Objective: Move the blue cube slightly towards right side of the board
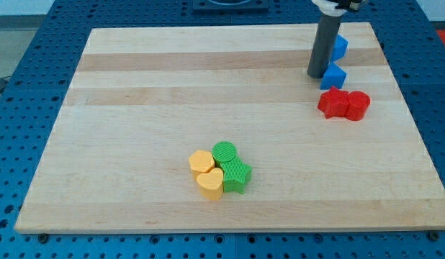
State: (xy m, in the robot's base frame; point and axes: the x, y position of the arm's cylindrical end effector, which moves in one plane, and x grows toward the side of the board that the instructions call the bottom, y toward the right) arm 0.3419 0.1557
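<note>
Near the view's top right corner, on the wooden board (136, 108), sat a blue triangular block, its visible faces angled so that it looked a little wedge-like. My tip (317, 75) rested on the board directly at the triangular block's left face, touching it or very nearly so; the rod has no jaws to open or close, it simply stood upright as a plain dark cylinder. Just behind the rod, toward the view's top, the blue cube (340, 47) peeked out on its right side, its shape mostly hidden. Just below the blue triangular block lay two red blocks pressed together: a lumpy red block (333, 103) on the left and a red cylinder (358, 105) on the right. Well apart, toward the view's bottom centre, four blocks huddled in contact: a green cylinder (225, 152), a green star-like block (237, 175), a yellow rounded block (201, 161) and a yellow heart-like block (210, 183).
</note>
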